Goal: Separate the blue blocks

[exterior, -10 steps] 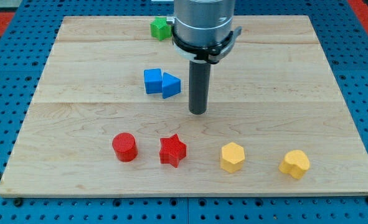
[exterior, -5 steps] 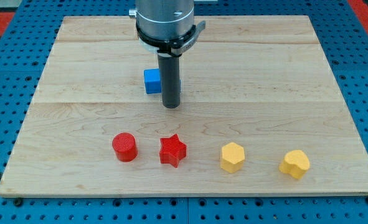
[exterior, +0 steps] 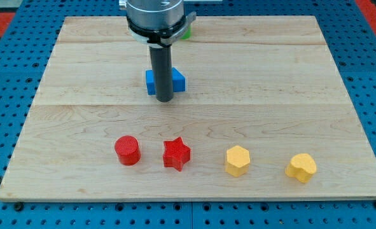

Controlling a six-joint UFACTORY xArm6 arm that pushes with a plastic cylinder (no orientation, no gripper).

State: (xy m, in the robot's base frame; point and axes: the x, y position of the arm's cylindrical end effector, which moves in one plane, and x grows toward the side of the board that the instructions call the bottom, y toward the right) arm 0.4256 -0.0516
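Moving toward the view's left, my tool, a gripperless dark rod, now plants my tip (exterior: 164, 100) in front of the blue plastic blocks (exterior: 177, 81), hiding their seam. They look still together on the wooden tabletop (exterior: 289, 95), so not yet separated.

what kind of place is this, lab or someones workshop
Most likely a robotics lab bench. A plain wooden board lies on a blue perforated table, small coloured blocks are set out like test pieces, and my tip sits right in front of the two blue blocks.
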